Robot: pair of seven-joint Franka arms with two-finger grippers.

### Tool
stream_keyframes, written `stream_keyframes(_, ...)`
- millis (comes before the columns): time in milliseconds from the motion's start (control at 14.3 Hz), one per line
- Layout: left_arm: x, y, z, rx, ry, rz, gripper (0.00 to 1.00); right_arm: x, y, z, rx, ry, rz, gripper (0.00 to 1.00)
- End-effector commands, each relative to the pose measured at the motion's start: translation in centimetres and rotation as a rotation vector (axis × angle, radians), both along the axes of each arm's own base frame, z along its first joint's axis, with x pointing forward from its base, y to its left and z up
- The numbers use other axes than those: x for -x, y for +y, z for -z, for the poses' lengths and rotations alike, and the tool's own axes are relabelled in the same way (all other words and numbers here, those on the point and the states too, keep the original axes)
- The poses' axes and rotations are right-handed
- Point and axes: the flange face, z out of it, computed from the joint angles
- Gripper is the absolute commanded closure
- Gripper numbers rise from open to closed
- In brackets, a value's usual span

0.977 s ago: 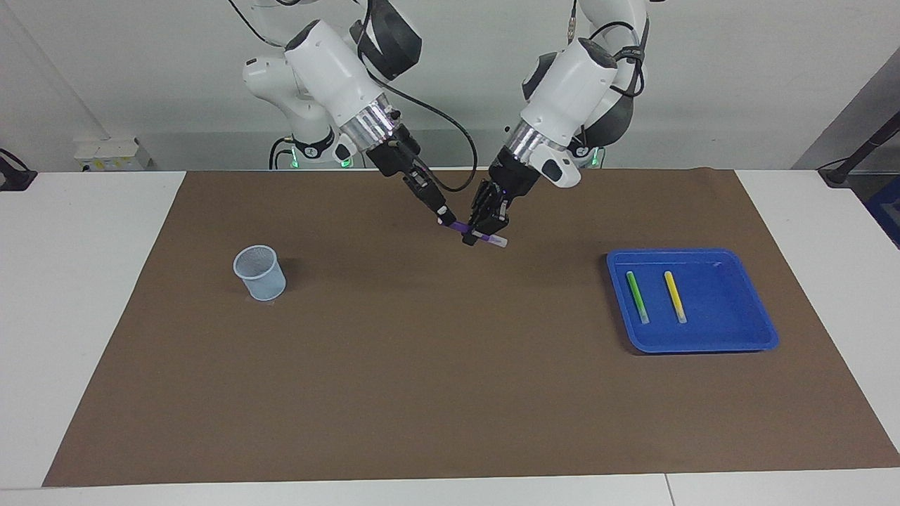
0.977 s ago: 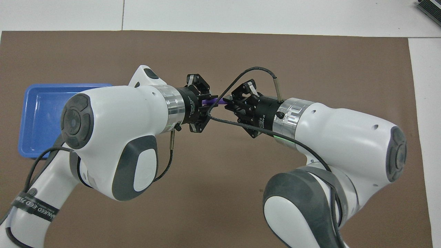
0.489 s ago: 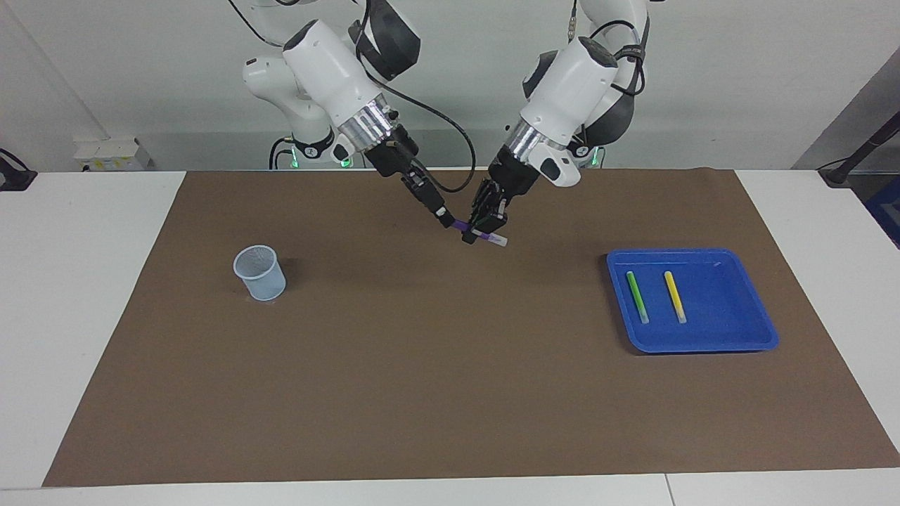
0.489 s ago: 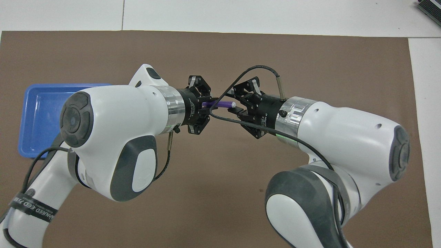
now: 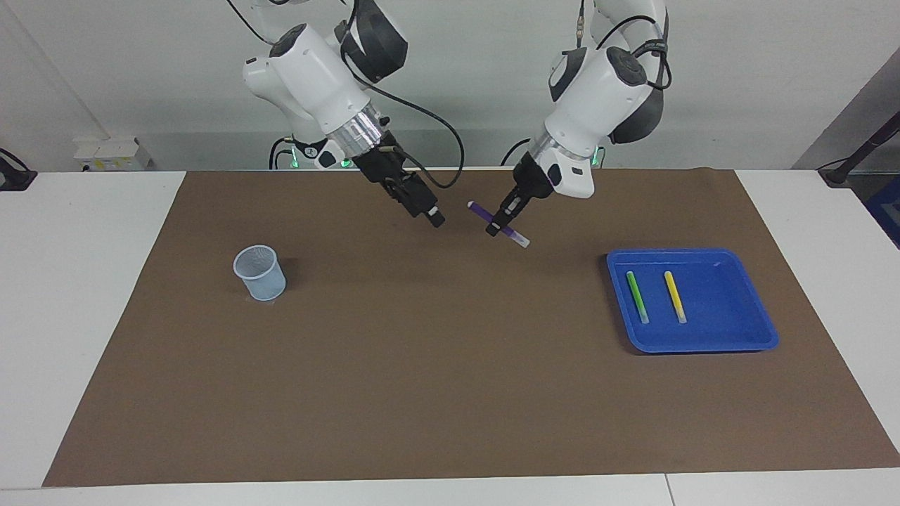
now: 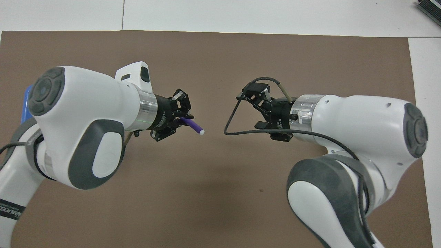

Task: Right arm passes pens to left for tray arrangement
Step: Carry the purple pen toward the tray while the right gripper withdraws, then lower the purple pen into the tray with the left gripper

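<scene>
My left gripper (image 5: 503,228) (image 6: 180,121) hangs over the mat's middle, shut on the purple pen (image 5: 485,216) (image 6: 191,125), which sticks out slantwise with a pale end on each side of the fingers. My right gripper (image 5: 431,216) (image 6: 250,111) is a short gap away from the pen, open and holding nothing. The blue tray (image 5: 745,295) (image 6: 24,109) sits toward the left arm's end of the table, mostly hidden under the left arm in the overhead view. In it the green pen (image 5: 638,296) and the yellow pen (image 5: 675,296) lie side by side.
A small pale-blue mesh cup (image 5: 260,273) stands upright on the brown mat (image 5: 436,365) toward the right arm's end. White tabletop (image 5: 77,295) borders the mat. A black cable (image 6: 234,120) loops beside the right gripper.
The right gripper opened, let go of the purple pen and drew back toward its own end. The left gripper kept the pen and moved off toward the tray's end.
</scene>
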Motion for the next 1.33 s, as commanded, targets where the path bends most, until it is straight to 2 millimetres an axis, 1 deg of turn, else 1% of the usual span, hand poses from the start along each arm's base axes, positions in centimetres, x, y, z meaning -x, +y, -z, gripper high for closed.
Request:
stream_keyframes(0,0.0,5.2,-0.4,-0.047,-0.023,0.217,1.0,0.2,-5.4,0.0,0.131,-0.007,-0.238,0.0)
stream_keyframes(140,-0.4,8.9,0.2,-0.101,-0.033,0.364,1.0,0.4,-8.9,0.6,0.223,0.021,-0.356,0.0)
stream_keyframes(279,-0.8,12.8,0.5,-0.155,-0.054,0.515,1.0,1.0,-11.3,1.1,0.308,0.069,-0.425,0.0)
stream_keyframes(349,-1.0,15.0,0.7,-0.176,-0.058,0.576,1.0,1.4,-11.9,1.1,0.347,0.088,-0.459,0.0)
stream_keyframes(489,-1.5,18.6,1.5,-0.225,-0.067,0.704,1.0,2.2,-13.0,1.3,0.428,0.13,-0.527,0.0)
stream_keyframes(628,-2.2,22.5,2.5,-0.279,-0.078,0.822,1.0,2.8,-14.0,1.4,0.453,0.175,-0.562,0.0)
stream_keyframes(768,-3.1,26.0,4.1,-0.302,-0.077,0.897,1.0,2.5,-15.1,1.3,0.446,0.177,-0.542,0.0)
stream_keyframes(907,-4.0,29.7,6.1,-0.318,-0.092,0.898,1.0,1.7,-15.8,0.6,0.438,0.15,-0.523,0.0)
stream_keyframes(977,-4.1,30.7,7.4,-0.341,-0.099,0.891,1.0,0.3,-16.8,-0.1,0.442,0.109,-0.493,0.0)
stream_keyframes(1047,-4.1,31.5,8.9,-0.369,-0.11,0.901,1.0,0.1,-17.0,-0.2,0.449,0.099,-0.493,0.0)
stream_keyframes(1117,-4.1,32.6,10.3,-0.384,-0.127,0.899,1.0,-0.2,-17.8,-0.3,0.467,0.089,-0.505,0.0)
stream_keyframes(1187,-4.5,33.9,11.7,-0.375,-0.127,0.905,1.0,-0.8,-18.8,-0.1,0.499,0.07,-0.559,0.0)
stream_keyframes(1256,-4.8,34.5,12.4,-0.371,-0.132,0.921,1.0,-1.2,-19.7,-0.3,0.528,0.03,-0.628,0.0)
